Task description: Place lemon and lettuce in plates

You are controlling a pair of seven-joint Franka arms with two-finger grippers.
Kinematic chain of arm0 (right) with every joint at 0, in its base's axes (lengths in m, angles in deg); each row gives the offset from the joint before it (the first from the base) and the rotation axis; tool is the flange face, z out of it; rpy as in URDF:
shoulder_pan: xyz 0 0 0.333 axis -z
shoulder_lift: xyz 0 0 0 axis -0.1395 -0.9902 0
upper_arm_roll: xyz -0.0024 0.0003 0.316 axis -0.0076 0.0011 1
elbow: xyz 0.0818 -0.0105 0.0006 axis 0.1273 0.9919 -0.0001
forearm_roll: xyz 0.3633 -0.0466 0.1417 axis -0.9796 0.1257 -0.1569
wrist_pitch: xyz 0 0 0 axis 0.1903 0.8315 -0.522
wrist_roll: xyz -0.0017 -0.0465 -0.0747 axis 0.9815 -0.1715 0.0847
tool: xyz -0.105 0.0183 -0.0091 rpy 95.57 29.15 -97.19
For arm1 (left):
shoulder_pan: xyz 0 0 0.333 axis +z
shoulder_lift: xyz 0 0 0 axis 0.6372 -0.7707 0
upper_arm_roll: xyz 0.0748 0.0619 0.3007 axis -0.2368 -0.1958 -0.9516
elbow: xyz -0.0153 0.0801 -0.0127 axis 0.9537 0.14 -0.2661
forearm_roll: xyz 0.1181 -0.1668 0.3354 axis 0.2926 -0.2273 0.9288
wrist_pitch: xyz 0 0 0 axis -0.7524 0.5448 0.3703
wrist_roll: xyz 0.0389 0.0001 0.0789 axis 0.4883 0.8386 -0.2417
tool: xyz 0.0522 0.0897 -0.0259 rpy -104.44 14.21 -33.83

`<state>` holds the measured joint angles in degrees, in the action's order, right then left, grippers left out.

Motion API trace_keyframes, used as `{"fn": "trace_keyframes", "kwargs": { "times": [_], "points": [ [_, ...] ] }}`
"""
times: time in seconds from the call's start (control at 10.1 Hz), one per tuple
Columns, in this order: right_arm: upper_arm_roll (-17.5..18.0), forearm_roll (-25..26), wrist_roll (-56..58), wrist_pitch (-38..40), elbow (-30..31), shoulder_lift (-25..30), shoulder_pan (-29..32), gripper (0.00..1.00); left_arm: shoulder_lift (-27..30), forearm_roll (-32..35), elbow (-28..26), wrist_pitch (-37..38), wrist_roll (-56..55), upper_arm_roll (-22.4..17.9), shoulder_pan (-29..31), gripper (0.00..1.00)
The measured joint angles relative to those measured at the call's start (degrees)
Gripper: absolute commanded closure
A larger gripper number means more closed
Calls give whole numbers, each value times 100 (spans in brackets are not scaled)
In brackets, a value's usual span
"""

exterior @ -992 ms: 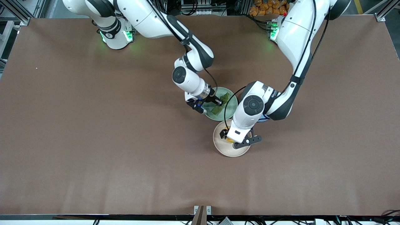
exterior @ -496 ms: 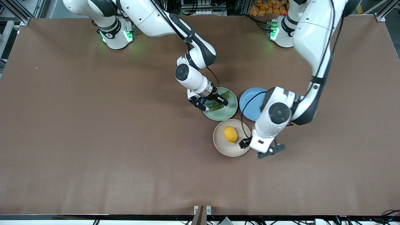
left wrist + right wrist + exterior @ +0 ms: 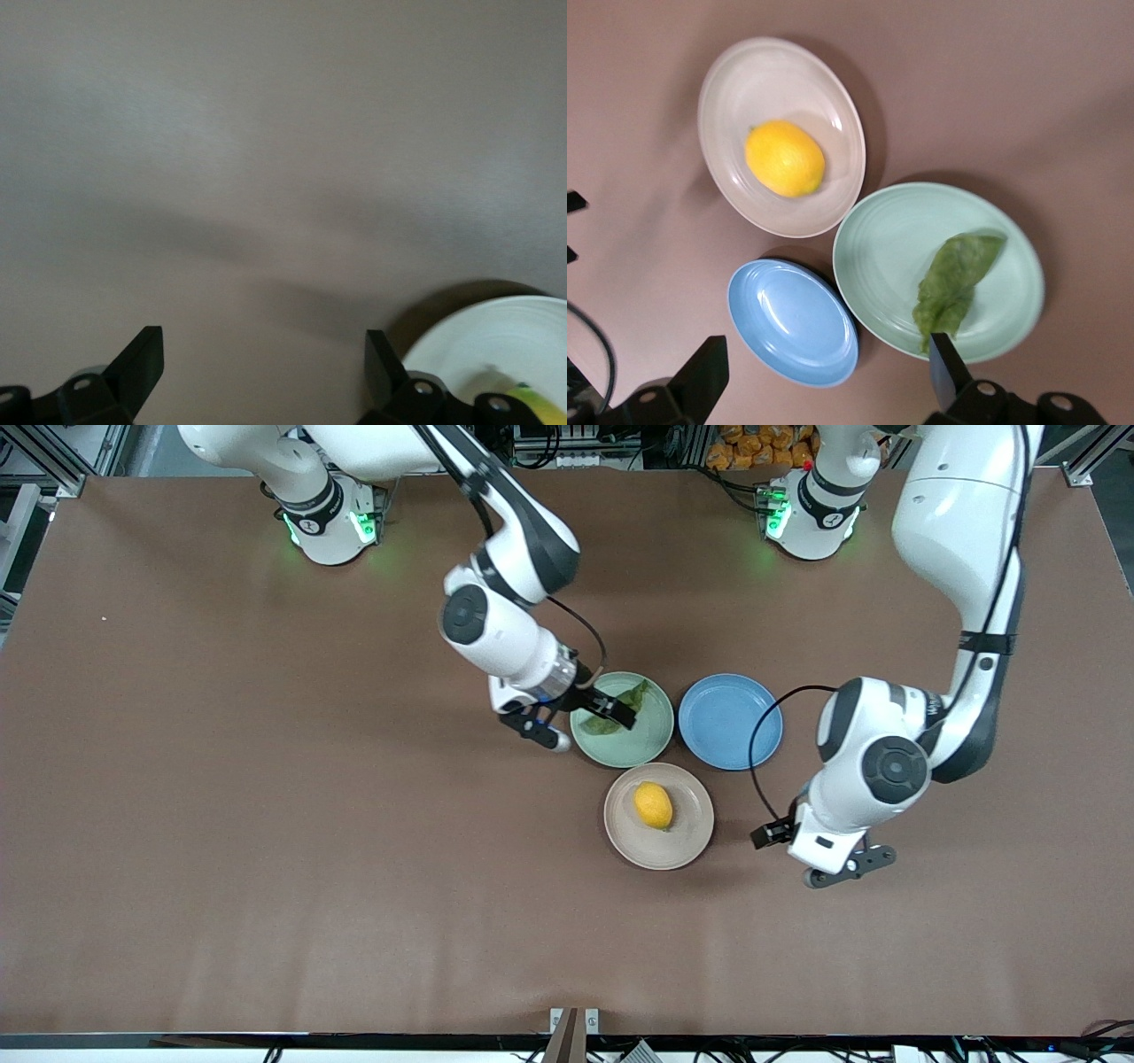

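The bench [image 3: 266, 824] carries three plates bunched together. On the mint plate [image 3: 642, 740] lies the lettuce [image 3: 631, 694], with the released right gripper [image 3: 576, 722] over its rim. The lemon [image 3: 653, 805] rests in the beige plate [image 3: 687, 841], nearer the camera; the left gripper [image 3: 819, 859], spread empty, hangs over bare bench. Both look delivered.

Front view: high camera across worktop [image 3: 266, 886], facing both bases along top edge, whole worktop in frame.

Left wrist view: close, looking down past own fingers [image 3: 133, 367] at bare worktop, cream plate [image 3: 478, 345] rim cut off at frame corner.

Right wrist view: higher, looking down on three plates, own fingers [image 3: 700, 376] at frame edge.

Shared: cream plate [image 3: 691, 837] in all three; mint plate [image 3: 895, 257] and blue plate [image 3: 793, 323] in front and right wrist views.
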<state>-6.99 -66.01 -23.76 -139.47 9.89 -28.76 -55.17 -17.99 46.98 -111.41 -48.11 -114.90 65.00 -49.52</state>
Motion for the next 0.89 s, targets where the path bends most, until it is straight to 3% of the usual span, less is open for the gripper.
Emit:
{"fn": "trace_keyframes", "kwargs": {
  "times": [0.4, 0.89],
  "points": [
    [-828, 2079, 199, 2120, -361, 745, 20, 0, 494, 0, -394, 421, 858, 19, 505, 0],
    [-2046, 2919, 2437, 4094, -514, 1409, 45, 0, 2045, -68, -1751, 484, 1302, 43, 645, 0]
  ]
}}
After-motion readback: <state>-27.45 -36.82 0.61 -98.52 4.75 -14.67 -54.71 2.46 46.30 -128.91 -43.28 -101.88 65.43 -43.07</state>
